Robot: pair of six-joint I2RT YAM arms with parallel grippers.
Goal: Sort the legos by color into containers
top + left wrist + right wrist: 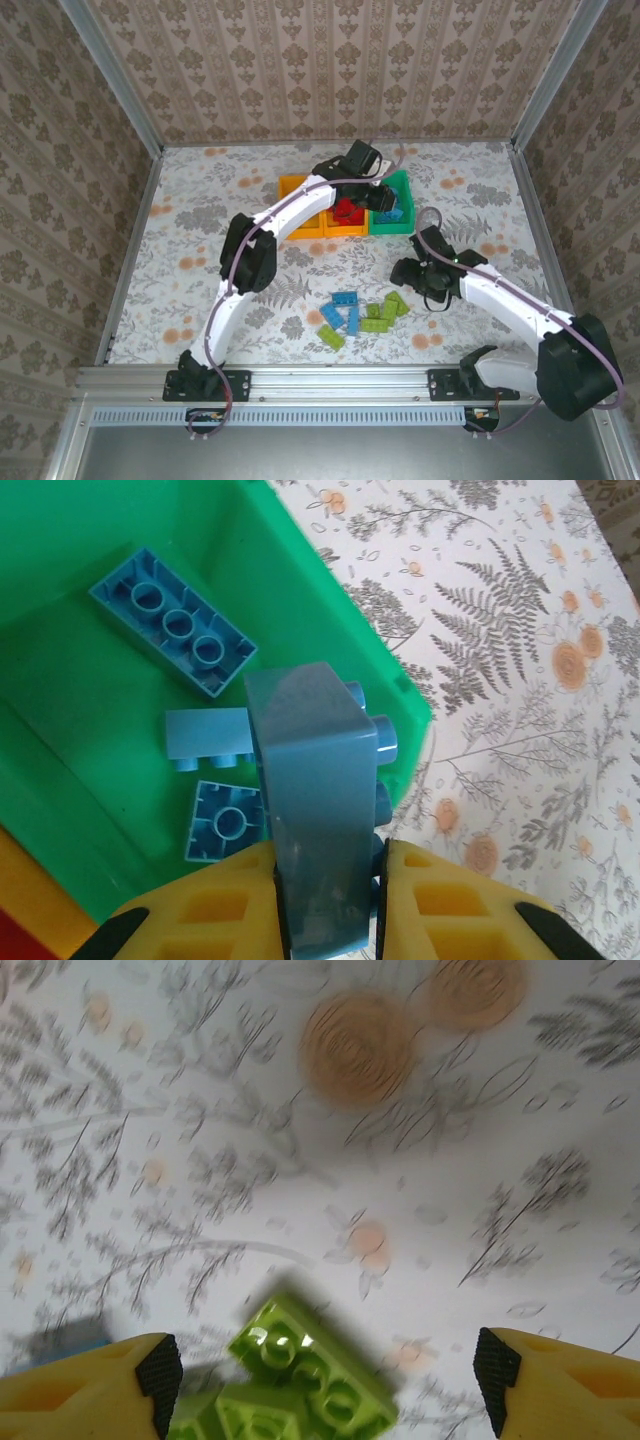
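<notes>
Blue studded brick (312, 770) is clamped by left gripper (330, 862) over green bin (70, 550). Right gripper (328, 1370) is spread wide, empty, above lime bricks (290, 1350).

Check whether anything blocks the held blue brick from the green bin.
Nothing visible does. The left gripper holds the blue studded plastic brick over the open-top green plastic bin, near its rim; three blue bricks lie inside.

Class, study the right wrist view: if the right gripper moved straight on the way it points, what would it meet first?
Probably the lime green brick, which lies in the open span of the right gripper. The picture is blurred, so depth is unsure. Beyond the brick lies the flowered table.
</notes>
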